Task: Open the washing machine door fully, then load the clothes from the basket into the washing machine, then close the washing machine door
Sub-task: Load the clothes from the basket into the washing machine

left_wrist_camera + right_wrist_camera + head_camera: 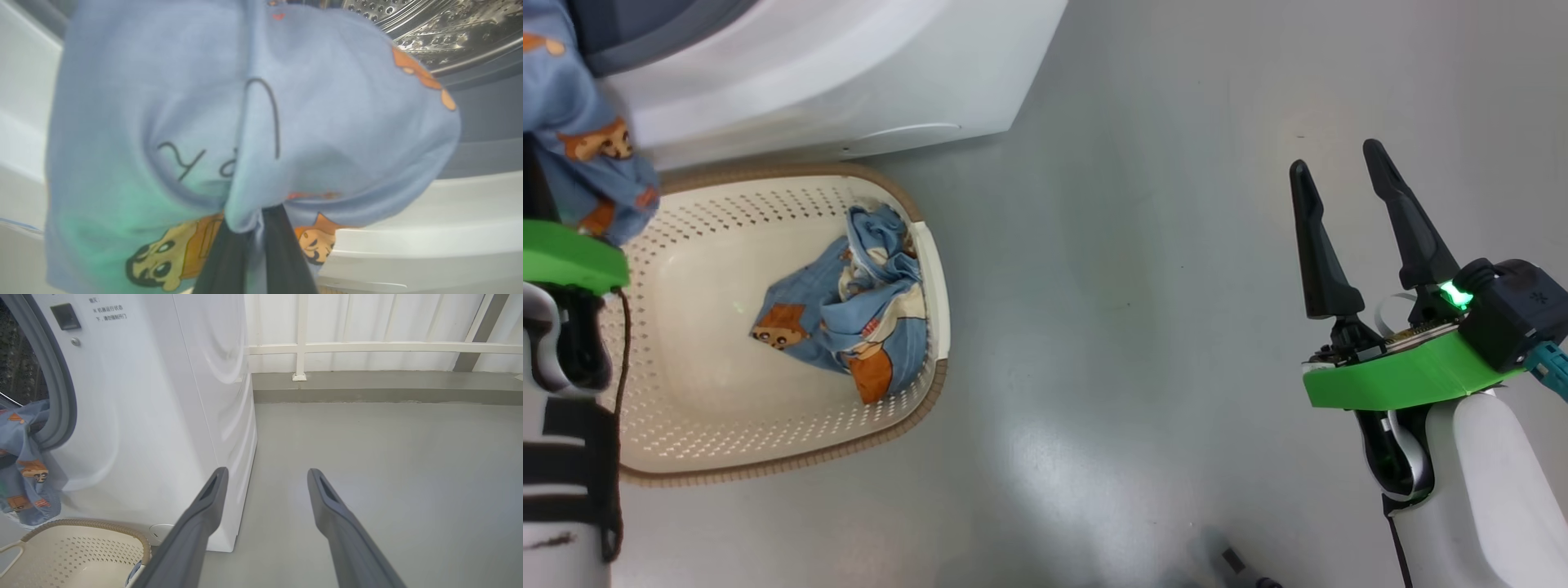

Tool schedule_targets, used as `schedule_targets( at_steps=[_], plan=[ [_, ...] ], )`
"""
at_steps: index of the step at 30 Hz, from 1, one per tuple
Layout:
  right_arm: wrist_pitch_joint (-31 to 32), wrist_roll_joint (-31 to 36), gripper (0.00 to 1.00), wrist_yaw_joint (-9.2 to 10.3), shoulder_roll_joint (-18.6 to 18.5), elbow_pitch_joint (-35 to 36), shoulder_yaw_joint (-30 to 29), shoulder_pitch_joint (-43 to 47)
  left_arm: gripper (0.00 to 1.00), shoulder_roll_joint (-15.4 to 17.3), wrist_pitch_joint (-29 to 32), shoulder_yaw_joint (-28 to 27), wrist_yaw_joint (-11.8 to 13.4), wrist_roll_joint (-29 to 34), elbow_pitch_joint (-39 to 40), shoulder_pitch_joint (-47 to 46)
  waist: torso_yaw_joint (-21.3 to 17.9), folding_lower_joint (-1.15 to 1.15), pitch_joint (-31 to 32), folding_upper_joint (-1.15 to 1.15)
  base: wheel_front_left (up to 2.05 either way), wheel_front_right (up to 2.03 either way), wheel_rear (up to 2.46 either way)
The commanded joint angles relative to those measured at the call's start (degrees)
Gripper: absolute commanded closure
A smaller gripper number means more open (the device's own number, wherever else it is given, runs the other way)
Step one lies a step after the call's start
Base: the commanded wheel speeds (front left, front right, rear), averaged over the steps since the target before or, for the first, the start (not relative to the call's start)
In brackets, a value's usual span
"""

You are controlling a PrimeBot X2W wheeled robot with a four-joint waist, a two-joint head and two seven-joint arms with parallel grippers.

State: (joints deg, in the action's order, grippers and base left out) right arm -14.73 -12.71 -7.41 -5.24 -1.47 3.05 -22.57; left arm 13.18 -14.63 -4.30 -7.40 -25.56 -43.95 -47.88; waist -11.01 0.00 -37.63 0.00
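The left tool (pixel 251 245) is shut tight on one bear cloth (pixel 253 122). The blue cloth hangs over its two dark fingers (pixel 222 261) and hides their tips. The tool holds the cloth up right at the round mouth of the washing machine (pixel 163 416). The shiny drum (pixel 441 24) is just behind it. I think the cloth is held there so it can go in through the mouth next. In the right wrist view the cloth hangs down by the grey seal (pixel 61 396). I cannot tell if it touches the seal. A lot of it hangs outside the mouth, so it could slip down if it is let go too soon.

The basket (pixel 703 327) sits on the floor (pixel 1135 286), just in front of the machine and under the mouth. That makes the way from basket to drum short. The rest of the clothes (pixel 849 318) lie in a bunch in the basket, pushed up near one side. So the loading is not done yet.

The right tool (pixel 1335 159) is wide open and holds nothing. It hangs over bare floor, well apart from the basket. I think it is there so it is not in the way of the left arm.
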Motion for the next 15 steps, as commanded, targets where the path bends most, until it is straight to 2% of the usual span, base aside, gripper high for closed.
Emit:
schedule_targets(
  at_steps=[1, 8, 15],
  plan=[
    [-0.3, 0.6, 0.00, -0.08, 0.2, 1.6, 0.8, 0.2, 1.00, 1.8, -0.4, -2.9, -0.1, 1.9, 4.6, 2.8, 0.4, 0.00, 0.1, 0.00, 0.00, 0.00, 0.00],
    [-0.3, 0.6, 0.00, -0.08, 0.2, 1.6, 0.8, 0.5, 1.00, -1.5, -0.4, -7.9, -0.1, 8.5, 16.4, 6.4, 0.8, 0.00, 0.5, 0.00, 0.00, 0.00, 0.00],
    [-0.3, 0.5, 0.00, -0.08, 0.5, 1.5, 1.2, 0.8, 1.00, -3.3, -0.4, -8.3, -0.1, 13.3, 24.1, 7.1, 0.5, 0.00, 0.9, 0.00, 0.00, 0.00, 0.00]
  ],
)
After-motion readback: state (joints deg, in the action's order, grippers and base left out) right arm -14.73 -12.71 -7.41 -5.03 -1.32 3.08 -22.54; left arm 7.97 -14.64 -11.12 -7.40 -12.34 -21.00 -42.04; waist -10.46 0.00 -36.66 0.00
